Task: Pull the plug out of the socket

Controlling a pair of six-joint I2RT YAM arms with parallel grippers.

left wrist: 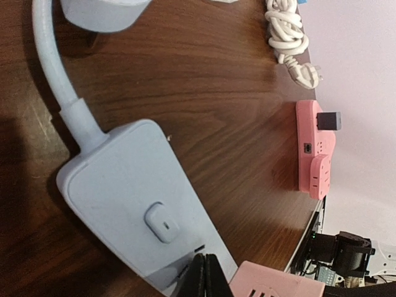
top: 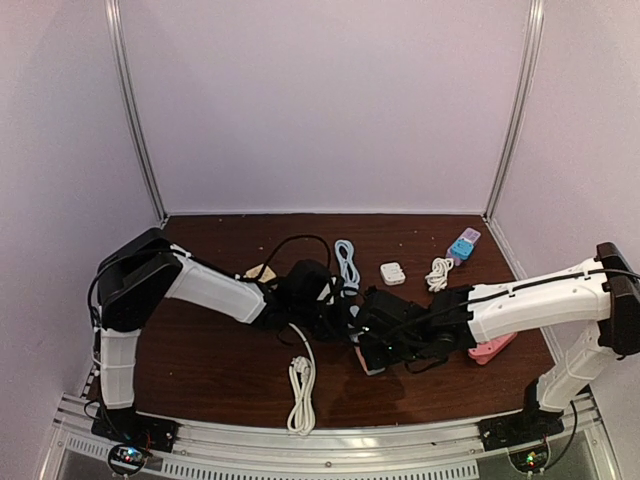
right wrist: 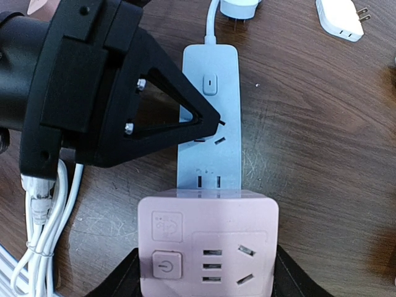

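A light blue power strip (right wrist: 210, 124) lies flat on the wooden table, also in the left wrist view (left wrist: 124, 192). A pink cube-shaped plug adapter (right wrist: 207, 241) sits on its near end. My right gripper (right wrist: 207, 275) is shut on the adapter, one finger on each side of it. My left gripper (left wrist: 204, 275) is shut, its fingertips together on the strip's face near the three-pin holes, a little behind the adapter (left wrist: 272, 281). In the top view both grippers meet at the table's middle, the left (top: 345, 318) and the right (top: 375, 345).
A second pink power strip (left wrist: 312, 148) with a dark plug (left wrist: 328, 120) lies at the right. A coiled white cable (top: 300, 385) lies near the front. A white charger (top: 392, 273), a white cord bundle (top: 439, 272), a blue cable (top: 346, 262) and a small blue box (top: 463, 245) sit behind.
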